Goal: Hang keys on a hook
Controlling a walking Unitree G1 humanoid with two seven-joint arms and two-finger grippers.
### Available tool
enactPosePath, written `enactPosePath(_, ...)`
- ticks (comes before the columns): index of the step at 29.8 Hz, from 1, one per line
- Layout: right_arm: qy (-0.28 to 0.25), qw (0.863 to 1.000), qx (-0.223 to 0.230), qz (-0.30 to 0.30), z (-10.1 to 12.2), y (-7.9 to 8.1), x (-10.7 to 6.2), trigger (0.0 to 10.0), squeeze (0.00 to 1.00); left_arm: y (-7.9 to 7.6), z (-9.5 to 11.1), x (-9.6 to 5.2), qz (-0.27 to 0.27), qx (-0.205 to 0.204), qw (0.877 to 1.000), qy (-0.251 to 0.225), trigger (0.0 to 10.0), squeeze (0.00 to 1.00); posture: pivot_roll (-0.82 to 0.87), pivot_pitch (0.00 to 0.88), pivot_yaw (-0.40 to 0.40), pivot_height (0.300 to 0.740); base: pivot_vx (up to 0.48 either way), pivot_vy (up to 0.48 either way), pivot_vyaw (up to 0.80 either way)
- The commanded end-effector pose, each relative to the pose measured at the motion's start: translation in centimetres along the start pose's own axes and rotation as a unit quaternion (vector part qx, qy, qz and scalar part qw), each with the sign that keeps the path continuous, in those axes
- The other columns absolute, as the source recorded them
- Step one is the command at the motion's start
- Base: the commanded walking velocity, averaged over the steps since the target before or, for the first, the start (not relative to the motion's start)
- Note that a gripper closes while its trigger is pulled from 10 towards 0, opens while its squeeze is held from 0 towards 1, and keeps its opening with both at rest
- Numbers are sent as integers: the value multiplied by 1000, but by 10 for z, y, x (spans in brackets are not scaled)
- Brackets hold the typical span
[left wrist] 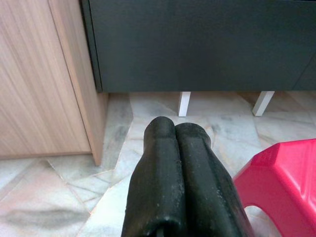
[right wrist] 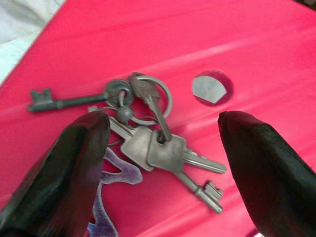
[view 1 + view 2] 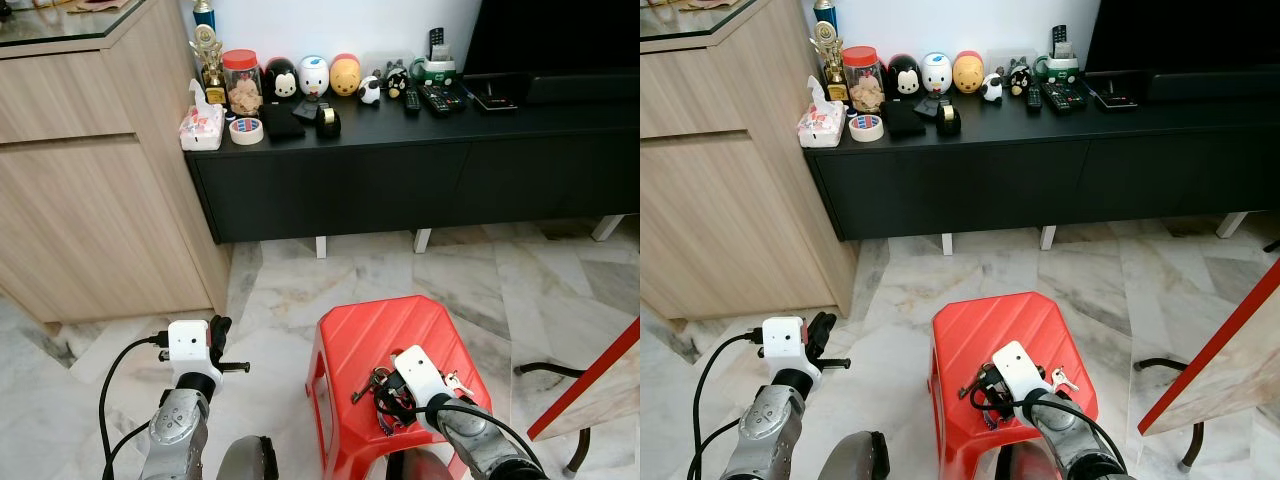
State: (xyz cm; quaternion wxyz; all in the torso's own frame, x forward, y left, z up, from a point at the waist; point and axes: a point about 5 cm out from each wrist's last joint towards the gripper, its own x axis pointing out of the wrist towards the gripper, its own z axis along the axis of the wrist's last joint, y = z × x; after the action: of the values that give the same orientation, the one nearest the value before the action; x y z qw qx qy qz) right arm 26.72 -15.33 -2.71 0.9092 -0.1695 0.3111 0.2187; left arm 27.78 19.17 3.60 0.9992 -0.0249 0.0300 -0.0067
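A bunch of metal keys [image 2: 157,143] on rings, with an old dark key [image 2: 54,102] and a purple tag, lies on top of a red plastic stool [image 3: 365,332]. My right gripper [image 2: 163,123] is open just above the bunch, one black finger [image 2: 74,163] at its side and the other finger [image 2: 266,163] across from it. The head view puts the keys [image 3: 372,384] at the stool's front, under the right wrist [image 3: 420,375]. My left gripper [image 1: 175,129] is shut on nothing and hangs over the marble floor, left of the stool [image 1: 284,182].
A long black console [image 3: 420,170] stands ahead, with toy figures, a jar, tape and remotes on top. A wooden cabinet [image 3: 90,180] is to the left. A red-edged board [image 3: 590,380] leans in at the right beside a black chair base [image 3: 550,370].
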Motion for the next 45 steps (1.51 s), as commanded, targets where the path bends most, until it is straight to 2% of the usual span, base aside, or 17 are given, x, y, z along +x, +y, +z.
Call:
enactPosePath(1,8,1000,2,-5,0,-3,0,10000,0,1,-3,-2,0,4,1000,11,10000,0,14,52,6,613,0,0,0)
enactPosePath(17,29,1000,-7,-3,1,-4,2,10000,0,2,-4,-1,-4,7,1000,15,10000,0,19,56,9,613,0,0,0)
enactPosePath(30,46,998,-34,-6,0,-9,1,10000,0,4,-6,1,-1,2,1000,21,10000,0,22,56,12,613,0,0,0)
enactPosePath(45,74,996,-39,7,-7,-2,2,10000,0,5,-7,1,-5,11,1000,22,10000,0,28,53,15,613,0,0,0)
